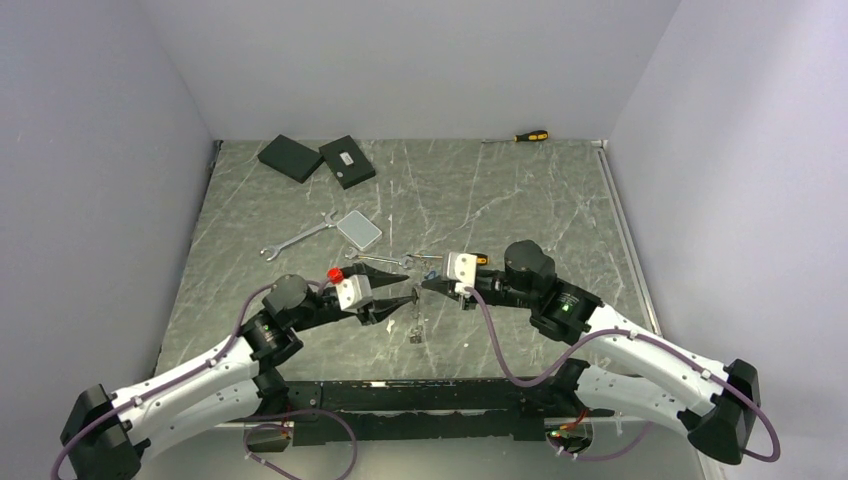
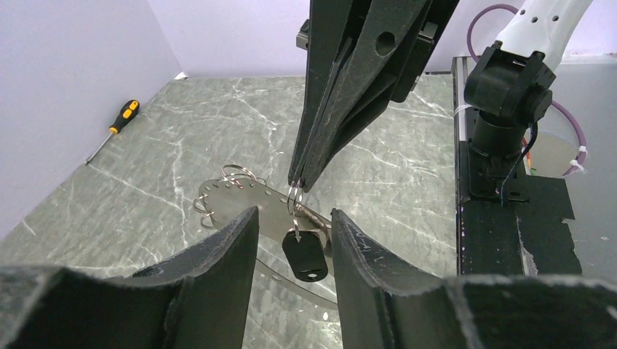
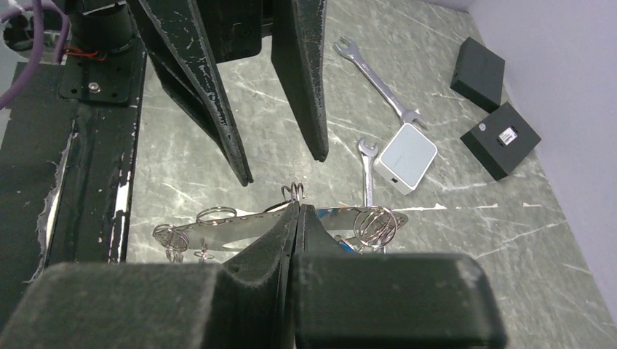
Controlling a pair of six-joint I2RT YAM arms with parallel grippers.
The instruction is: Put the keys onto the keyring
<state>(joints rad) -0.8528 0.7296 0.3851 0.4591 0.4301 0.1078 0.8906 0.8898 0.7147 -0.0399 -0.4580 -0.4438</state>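
Two grippers: they meet tip to tip high over the table (image 1: 500, 200), near its middle.
Right gripper (image 3: 298, 207): its jaws are pressed together on a small ring (image 3: 292, 190) made of wire.
Left gripper (image 2: 293, 214): its jaws are partly open and hold nothing.
Black key (image 2: 304, 254): it hangs down from the small ring, in the gap between the left fingers. I cannot tell if it touches them.
Keyring (image 3: 240, 227): a flat grey metal piece with a row of little holes, just under both grippers. Some wire loops hang from its holes. It hangs clear of the table.
Short wrench (image 3: 367, 171): on the table just past the keyring.
White box (image 3: 407, 156): right beside the short wrench.
Long wrench (image 3: 378, 83): farther back, its end near the white box.
Screwdriver (image 2: 116, 127): far off, by the wall.
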